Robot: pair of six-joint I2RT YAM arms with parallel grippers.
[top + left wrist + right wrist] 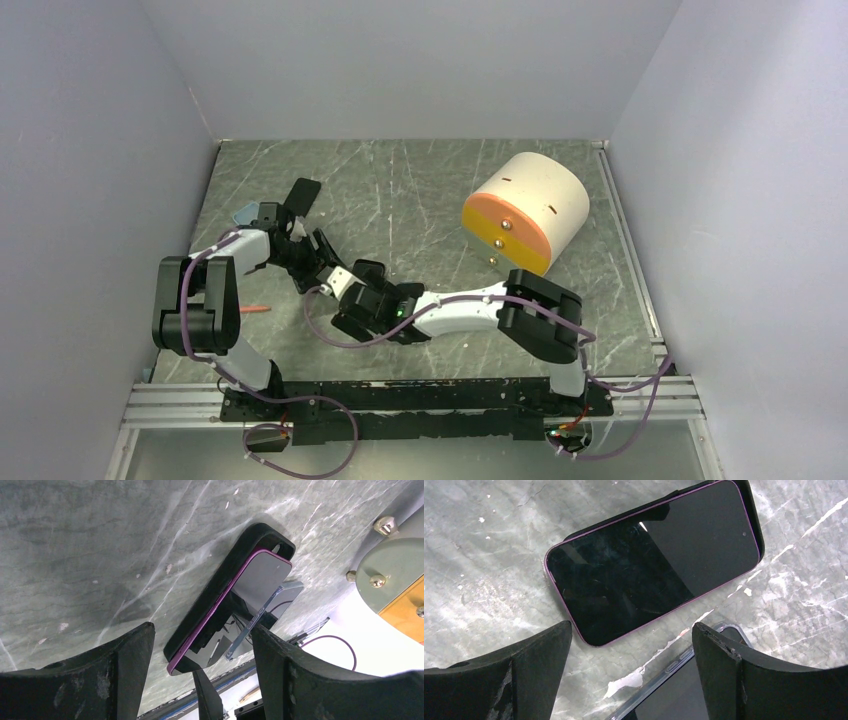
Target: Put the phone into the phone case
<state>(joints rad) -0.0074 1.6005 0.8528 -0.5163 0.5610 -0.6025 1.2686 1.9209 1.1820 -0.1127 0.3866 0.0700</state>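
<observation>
The phone (649, 560), dark screen up with a purple edge, lies at a slant on the black phone case (758, 525). The case's rim shows along the phone's far long side and round one end. In the left wrist view the phone (250, 595) sits against the case's wall (220, 580), and its other long edge looks raised. My left gripper (202, 630) is open and holds nothing, with the phone's near end between its fingertips. My right gripper (632, 625) is also open and holds nothing, just short of the phone's long side.
A second dark phone in a clear case (684, 690) lies beside the first, partly under my right finger. A cream cylinder with an orange face (527, 210) stands at the right back. A small orange stick (255, 309) and a pale blue scrap (243, 212) lie at the left.
</observation>
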